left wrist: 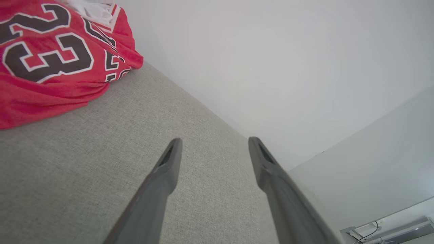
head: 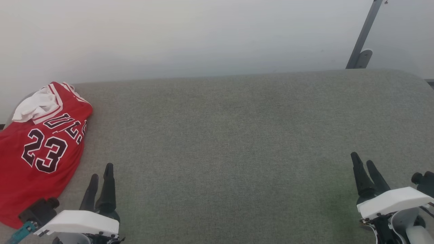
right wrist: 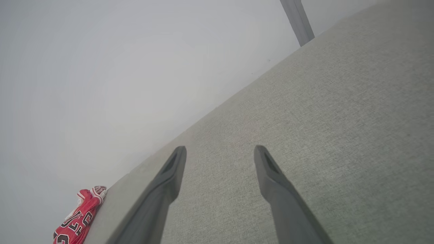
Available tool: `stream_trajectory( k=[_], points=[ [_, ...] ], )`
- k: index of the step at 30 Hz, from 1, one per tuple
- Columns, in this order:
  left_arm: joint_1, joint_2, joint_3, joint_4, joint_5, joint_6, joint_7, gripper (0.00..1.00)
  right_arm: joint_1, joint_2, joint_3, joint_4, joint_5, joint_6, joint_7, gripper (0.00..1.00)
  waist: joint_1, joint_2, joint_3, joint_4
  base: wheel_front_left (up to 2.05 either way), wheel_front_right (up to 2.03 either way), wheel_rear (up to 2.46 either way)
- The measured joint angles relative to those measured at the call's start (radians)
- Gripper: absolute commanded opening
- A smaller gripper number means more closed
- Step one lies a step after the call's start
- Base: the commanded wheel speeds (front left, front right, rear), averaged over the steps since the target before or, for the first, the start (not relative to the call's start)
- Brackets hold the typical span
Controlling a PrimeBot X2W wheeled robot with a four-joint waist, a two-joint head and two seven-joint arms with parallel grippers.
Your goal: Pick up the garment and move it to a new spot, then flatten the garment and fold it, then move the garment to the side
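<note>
The garment [head: 40, 152] lies crumpled at the left edge of the grey fabric-covered surface [head: 220, 135], towards its far left corner, and its red cloth reaches that edge. The printed face is up. A large black "23" outlined in white reads clearly, and above it runs a line of matching block letters that is creased, so that little more than "ULL" can be made out. A white sleeve with red-and-white striped trim is bunched at the garment's far end. The left gripper [head: 101, 173] sits by the near edge just right of the garment, close to the red cloth but apart from it. Its two dark fingers are spread with nothing between them. In the left wrist view the same gripper [left wrist: 215, 140] points along bare grey fabric [left wrist: 67, 169], with the garment [left wrist: 51, 67] off to one side and the "23" again readable. The right gripper [head: 362, 158] is near the right end of the near edge, well apart from the garment, its fingers likewise parted and gripping nothing. The right wrist view shows this gripper [right wrist: 220, 148] over the empty fabric [right wrist: 339, 118], and the garment [right wrist: 76, 220] is small at the far corner.
</note>
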Motion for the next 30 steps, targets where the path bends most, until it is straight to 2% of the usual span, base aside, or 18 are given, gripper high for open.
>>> stream_trajectory(
  k=[30],
  points=[
    [0.020, -0.029, 0.037, -0.019, 0.327, -0.040, -0.079, 1.00, -0.005, -0.036, 0.013, -0.012, -0.272, 0.000, -0.073, 1.00, 0.0000, 0.0000, -0.003, -0.007, 0.00, 0.00, 0.00]
  ],
)
